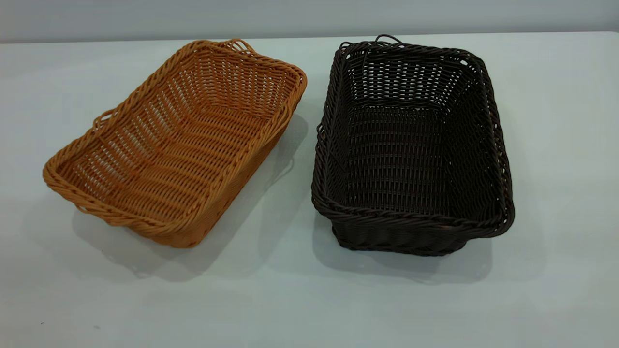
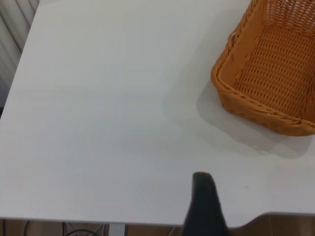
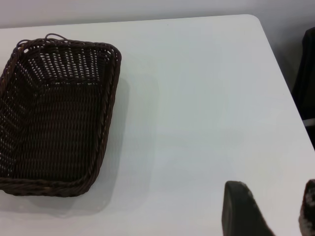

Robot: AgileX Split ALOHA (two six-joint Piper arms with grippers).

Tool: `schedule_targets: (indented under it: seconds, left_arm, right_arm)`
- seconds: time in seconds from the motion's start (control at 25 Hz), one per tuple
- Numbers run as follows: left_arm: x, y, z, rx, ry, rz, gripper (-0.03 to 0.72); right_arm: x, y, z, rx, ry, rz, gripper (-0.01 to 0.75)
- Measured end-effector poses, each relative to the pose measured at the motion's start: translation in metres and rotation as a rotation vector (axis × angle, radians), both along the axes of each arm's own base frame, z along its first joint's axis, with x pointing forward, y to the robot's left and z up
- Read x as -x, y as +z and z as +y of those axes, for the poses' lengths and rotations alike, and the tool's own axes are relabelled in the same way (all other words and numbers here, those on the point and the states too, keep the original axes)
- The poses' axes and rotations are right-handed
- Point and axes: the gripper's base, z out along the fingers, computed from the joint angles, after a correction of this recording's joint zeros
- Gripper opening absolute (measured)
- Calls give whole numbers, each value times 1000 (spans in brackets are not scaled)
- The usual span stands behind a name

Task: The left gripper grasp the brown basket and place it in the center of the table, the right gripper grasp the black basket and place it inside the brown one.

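Observation:
The brown basket (image 1: pixel 179 145) lies on the white table (image 1: pixel 300 299) at the left, turned at an angle. The black basket (image 1: pixel 411 150) stands to its right, a narrow gap between them. Both are empty. Neither gripper shows in the exterior view. The left gripper (image 2: pixel 203 196) hangs over the table's edge, well apart from the brown basket (image 2: pixel 268 73). The right gripper (image 3: pixel 275 201) is part open and empty above bare table, well apart from the black basket (image 3: pixel 54 118).
The table edge (image 2: pixel 98 221) and the floor beyond it show in the left wrist view. The table's rounded corner (image 3: pixel 256 22) and a dark object (image 3: pixel 306 73) beside the table show in the right wrist view. A pale wall (image 1: pixel 309 17) runs behind the table.

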Motion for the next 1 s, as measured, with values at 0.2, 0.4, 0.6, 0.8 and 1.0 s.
schedule_targets:
  seconds: [0.2, 0.4, 0.6, 0.8, 1.0]
  left_arm:
    - [0, 0, 0, 1, 1, 0, 492]
    - [0, 0, 0, 1, 1, 0, 492]
    - [0, 0, 0, 1, 1, 0, 492]
    - [0, 0, 0, 2, 0, 0, 492]
    - [0, 0, -1, 8, -2, 0, 492]
  right_arm:
    - [0, 0, 0, 0, 0, 0, 239]
    - [0, 0, 0, -1, 0, 0, 239]
    - [0, 0, 1, -13, 5, 0, 239]
    - [0, 0, 4, -47, 27, -1, 239]
    - [0, 1, 8, -81, 49, -3, 239]
